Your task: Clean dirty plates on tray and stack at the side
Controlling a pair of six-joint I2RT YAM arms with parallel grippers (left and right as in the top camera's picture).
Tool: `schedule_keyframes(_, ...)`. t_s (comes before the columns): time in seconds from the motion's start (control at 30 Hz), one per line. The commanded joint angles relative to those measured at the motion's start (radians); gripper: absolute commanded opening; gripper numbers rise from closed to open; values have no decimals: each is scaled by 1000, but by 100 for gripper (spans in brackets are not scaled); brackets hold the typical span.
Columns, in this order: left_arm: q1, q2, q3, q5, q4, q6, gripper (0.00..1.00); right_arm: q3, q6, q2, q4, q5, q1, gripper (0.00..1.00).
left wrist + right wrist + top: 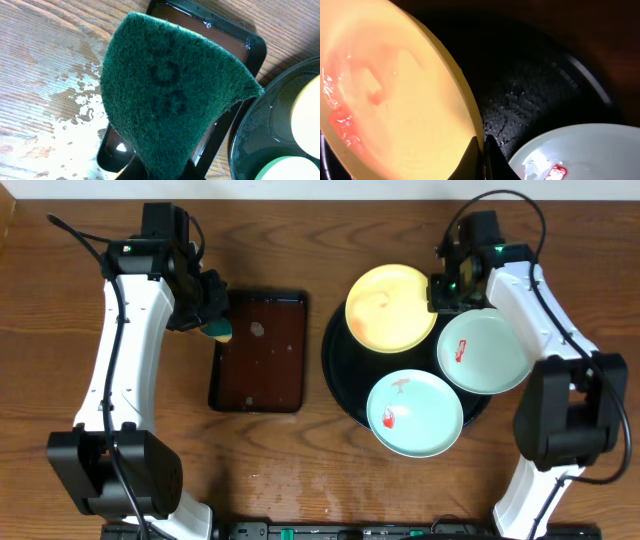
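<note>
The pale yellow plate is tilted up at the back of the round black tray. My right gripper is shut on its right rim; the right wrist view shows the fingers pinching the yellow plate, which has faint red smears. Two mint-white plates with red smears lie on the tray: one at the right, also in the right wrist view, and one at the front. My left gripper is shut on a green scouring pad above the rectangular tray's left edge.
A rectangular dark-brown tray holding shallow liquid sits left of the black tray; it also shows in the left wrist view. Wet patches mark the wood left of it. Bare wood tabletop lies in front and at the far right.
</note>
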Motion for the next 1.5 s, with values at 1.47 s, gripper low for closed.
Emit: schedule_keyframes(1.47, 1, -3, -9, -189, 4, -2, 8, 27, 240, -51, 207, 396, 504, 1)
